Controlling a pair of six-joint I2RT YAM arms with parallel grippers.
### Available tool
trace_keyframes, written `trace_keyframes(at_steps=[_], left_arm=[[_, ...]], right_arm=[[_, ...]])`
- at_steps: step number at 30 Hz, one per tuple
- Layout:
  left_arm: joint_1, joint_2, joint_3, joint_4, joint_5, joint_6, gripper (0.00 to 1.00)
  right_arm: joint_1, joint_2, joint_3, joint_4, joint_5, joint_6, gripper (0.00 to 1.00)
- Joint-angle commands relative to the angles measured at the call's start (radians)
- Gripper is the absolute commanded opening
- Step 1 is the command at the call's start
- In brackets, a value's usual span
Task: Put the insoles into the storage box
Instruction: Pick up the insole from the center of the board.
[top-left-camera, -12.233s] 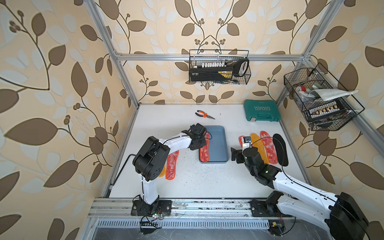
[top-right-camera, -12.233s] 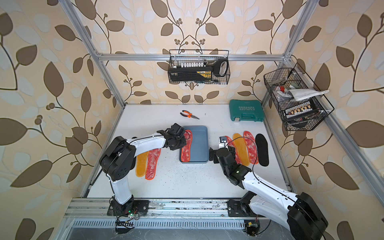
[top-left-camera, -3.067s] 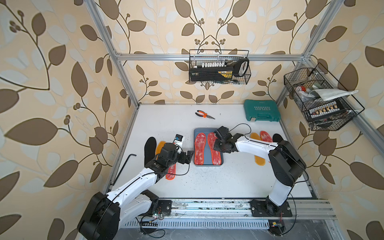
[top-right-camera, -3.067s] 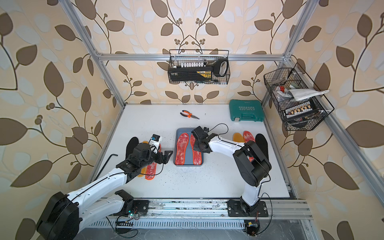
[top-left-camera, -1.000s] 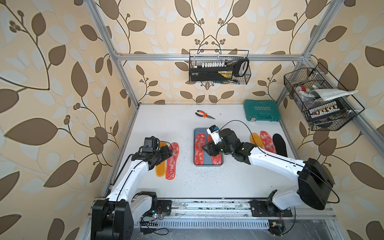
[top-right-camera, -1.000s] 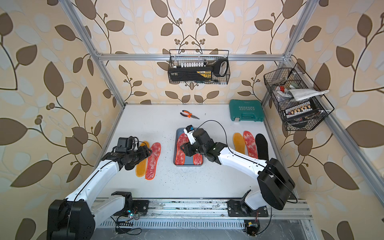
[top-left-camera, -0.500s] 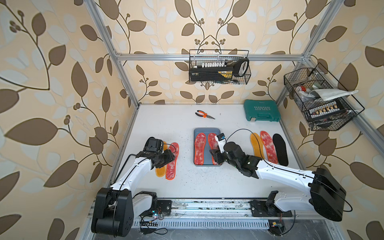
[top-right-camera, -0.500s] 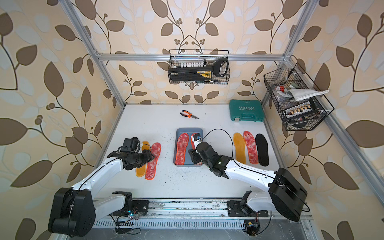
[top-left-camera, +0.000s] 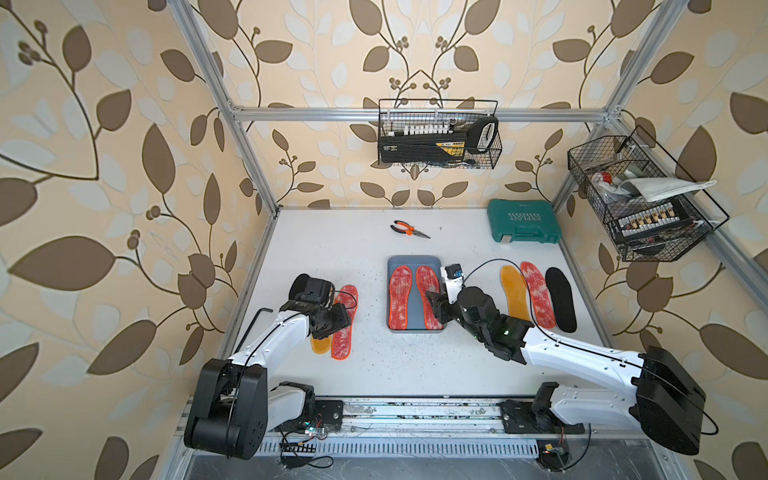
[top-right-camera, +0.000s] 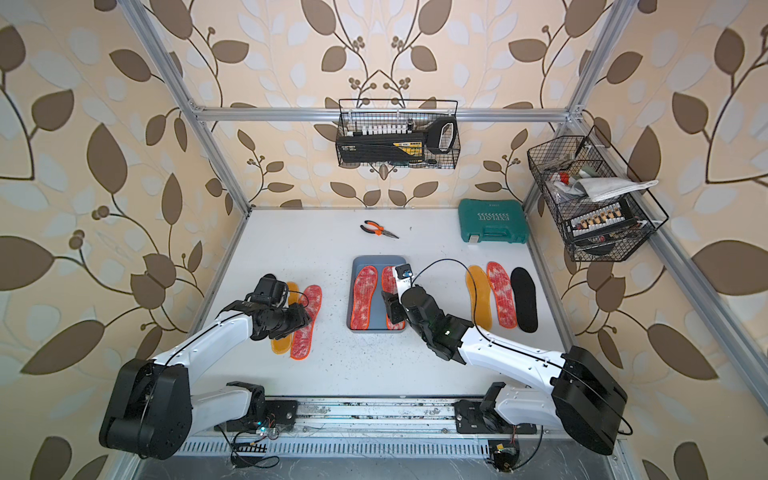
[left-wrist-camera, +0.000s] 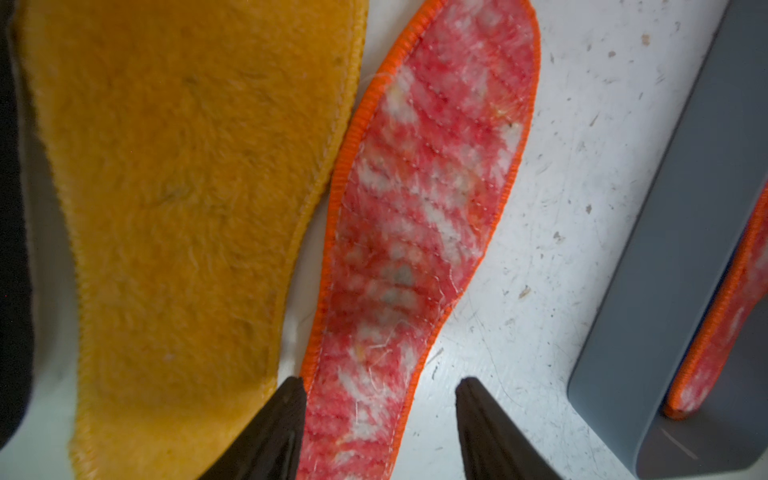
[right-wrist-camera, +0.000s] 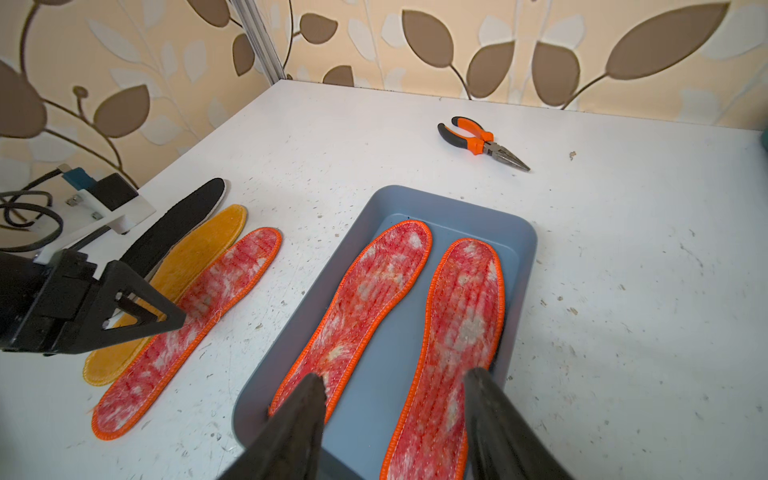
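Two red insoles (top-left-camera: 401, 297) lie in the box (top-left-camera: 413, 261); six others lie on the surface (top-left-camera: 415, 365). The right hand (right-wrist-camera: 395, 378) hovers open and empty over the box. The left hand (left-wrist-camera: 378, 386), open, straddles a loose red insole (left-wrist-camera: 424, 208); closing could snag the yellow insole (left-wrist-camera: 187, 187) just beside it.

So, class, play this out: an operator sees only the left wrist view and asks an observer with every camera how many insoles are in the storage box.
Observer: Two red-speckled insoles lie side by side in the storage box.
Operator: Any on the robot's right?
Observer: Three on the table: an orange-yellow insole, a third red-speckled insole, a black insole.
Operator: And the right gripper?
Observer: Open over the box's near end, gripping nothing.
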Motion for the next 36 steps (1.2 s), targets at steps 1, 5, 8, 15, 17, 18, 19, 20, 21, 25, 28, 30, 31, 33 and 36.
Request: trace_keyframes(at_steps=[1, 5, 8, 15, 17, 18, 19, 20, 21, 25, 28, 30, 31, 33, 36], left_arm=[[-0.012, 0.030, 0.019, -0.005, -0.040, -0.007, 0.62], [-0.050, 0.072, 0.042, 0.006, -0.038, -0.008, 0.60], [-0.090, 0.089, 0.055, 0.017, -0.055, -0.024, 0.59], [-0.109, 0.091, 0.051, 0.038, -0.082, -0.064, 0.52], [-0.109, 0.088, 0.053, 0.026, -0.103, -0.065, 0.54], [-0.109, 0.080, 0.050, 0.024, -0.115, -0.067, 0.54], [-0.109, 0.071, 0.047, 0.025, -0.124, -0.067, 0.55], [-0.108, 0.058, 0.043, 0.025, -0.134, -0.065, 0.57], [-0.104, 0.046, 0.043, 0.026, -0.135, -0.062, 0.58], [-0.081, 0.050, 0.036, 0.071, -0.087, -0.032, 0.57], [-0.071, 0.084, 0.041, 0.087, -0.070, -0.025, 0.55], [-0.070, 0.095, 0.033, 0.116, -0.060, -0.020, 0.55], [-0.070, 0.099, 0.036, 0.119, -0.058, -0.021, 0.55], [-0.069, 0.105, 0.038, 0.126, -0.058, -0.030, 0.52], [-0.068, 0.127, 0.042, 0.132, -0.057, -0.049, 0.51]], right_arm=[[0.007, -0.009, -0.021, 0.033, 0.019, 0.005, 0.56], [0.007, -0.008, -0.018, 0.027, 0.025, 0.004, 0.56], [0.007, -0.006, -0.015, 0.026, 0.023, -0.001, 0.56], [0.007, 0.027, 0.001, 0.014, 0.023, 0.000, 0.57], [0.007, 0.036, 0.006, 0.013, 0.017, 0.000, 0.58], [0.007, 0.039, 0.010, 0.013, 0.006, -0.003, 0.58], [0.007, 0.042, 0.010, 0.015, -0.002, -0.008, 0.58], [0.007, 0.047, 0.012, 0.018, -0.010, -0.010, 0.58], [0.007, 0.052, 0.014, 0.019, -0.019, -0.015, 0.58], [0.009, 0.078, 0.028, 0.037, -0.113, -0.044, 0.58], [0.010, 0.107, 0.041, 0.052, -0.188, -0.051, 0.58], [0.015, 0.126, 0.065, 0.034, -0.222, -0.049, 0.58], [0.020, 0.129, 0.074, 0.030, -0.228, -0.051, 0.58], [0.025, 0.127, 0.085, 0.026, -0.232, -0.048, 0.58], [0.026, 0.105, 0.110, -0.003, -0.249, -0.039, 0.58]])
